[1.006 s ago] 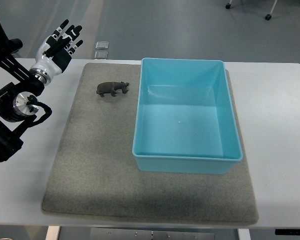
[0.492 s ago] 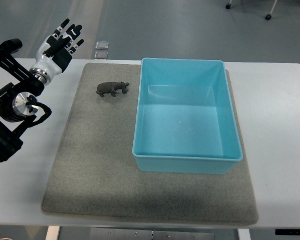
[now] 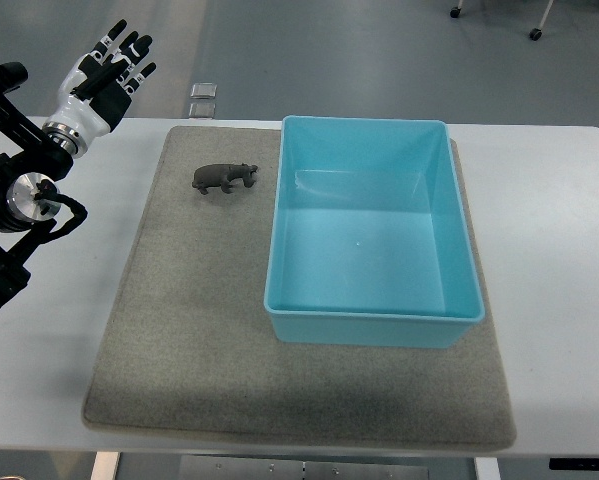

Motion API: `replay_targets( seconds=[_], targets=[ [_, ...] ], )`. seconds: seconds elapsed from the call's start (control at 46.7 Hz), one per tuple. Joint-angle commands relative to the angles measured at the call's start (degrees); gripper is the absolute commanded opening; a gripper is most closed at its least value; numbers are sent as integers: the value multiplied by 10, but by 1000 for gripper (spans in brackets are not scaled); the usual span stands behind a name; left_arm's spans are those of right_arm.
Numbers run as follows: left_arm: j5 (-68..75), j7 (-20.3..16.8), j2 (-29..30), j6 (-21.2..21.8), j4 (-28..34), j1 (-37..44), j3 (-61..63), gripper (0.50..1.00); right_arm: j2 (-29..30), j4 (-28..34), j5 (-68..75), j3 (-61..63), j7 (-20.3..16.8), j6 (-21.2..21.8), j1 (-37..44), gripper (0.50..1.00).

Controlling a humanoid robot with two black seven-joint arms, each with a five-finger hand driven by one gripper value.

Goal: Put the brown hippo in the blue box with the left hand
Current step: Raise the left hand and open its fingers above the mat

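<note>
At upper left of the frame, the left hand (image 3: 101,72) hovers with fingers spread, grasping nothing. Right of it, the hippo (image 3: 224,178) stands on the mat (image 3: 179,330), just beside the box (image 3: 374,232).

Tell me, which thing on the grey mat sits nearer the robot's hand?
The small brown hippo figure, left of the big light-blue plastic box, toward the left hand.

One camera looks steeply down over the table (image 3: 559,250).
</note>
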Motion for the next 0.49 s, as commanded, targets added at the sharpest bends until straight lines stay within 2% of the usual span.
replay_targets(
  seconds=[0.0, 0.235, 0.471],
  targets=[
    [15, -1, 13, -7, 0, -4, 1, 994, 0, 0, 0, 0, 0, 0, 0, 936],
    [154, -7, 20, -10, 6, -14, 0, 992, 0, 0, 0, 0, 0, 0, 0, 936],
    [221, -7, 21, -12, 6, -15, 1, 992, 0, 0, 0, 0, 0, 0, 0, 936]
  ],
)
